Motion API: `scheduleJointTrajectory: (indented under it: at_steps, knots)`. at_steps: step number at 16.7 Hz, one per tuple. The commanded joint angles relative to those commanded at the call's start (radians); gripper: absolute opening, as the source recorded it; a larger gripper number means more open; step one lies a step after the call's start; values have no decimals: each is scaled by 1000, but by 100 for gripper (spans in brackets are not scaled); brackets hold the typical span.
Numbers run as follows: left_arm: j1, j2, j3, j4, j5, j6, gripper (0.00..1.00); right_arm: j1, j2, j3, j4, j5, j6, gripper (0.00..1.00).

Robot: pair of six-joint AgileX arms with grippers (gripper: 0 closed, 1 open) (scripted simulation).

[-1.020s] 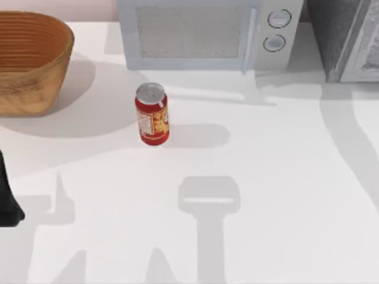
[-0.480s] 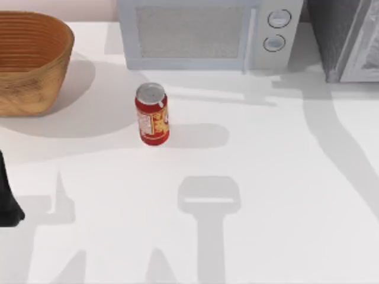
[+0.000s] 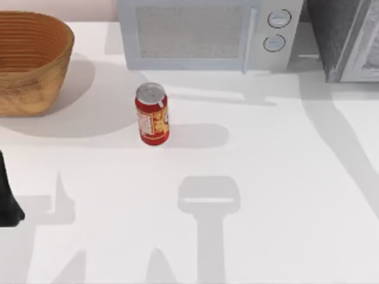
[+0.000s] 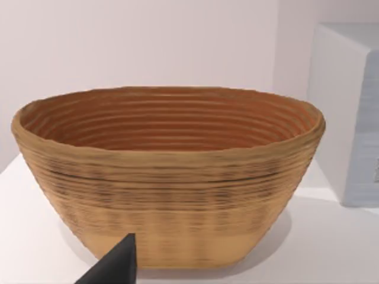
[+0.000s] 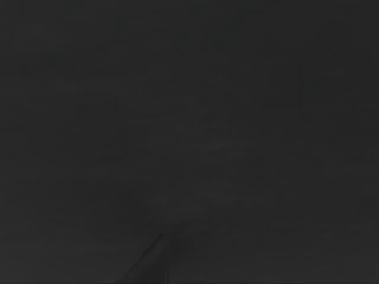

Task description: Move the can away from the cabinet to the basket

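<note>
Right, the small red drink can (image 3: 152,115) with its silver top and white-and-yellow label stands upright on the white table (image 3: 278,177), left of centre, with nothing touching it. Well off to its left, at the far left corner, sits the large oval woven wicker basket (image 3: 32,62), orange-brown, ribbed inside, thick at the rim. Behind the can, along the far edge, is the light grey microwave (image 3: 207,34) with two round knobs, and at the far right corner the dark grey speckled cabinet (image 3: 334,32) with its pale grey framed door panel, well apart from the can.

The left arm (image 3: 8,195) shows as a dark shape at the table's left edge, near side. From its wrist camera the basket (image 4: 169,177) faces us and looks to have nothing in it, with one dark fingertip of the left gripper (image 4: 115,265) poking in; whether that gripper is spread or closed I cannot tell, and nothing appears in its hold. The right wrist view is dark.
</note>
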Motion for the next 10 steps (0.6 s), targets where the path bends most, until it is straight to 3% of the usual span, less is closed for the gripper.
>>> scheduleJointTrajectory:
  at_steps: [6,10]
  knots:
    - [0,0,0,0,0,0,100,-6,-70,-61,16,-13,-2,100]
    - [0,0,0,0,0,0,100,-52,-241,-270,70,-67,-3,100]
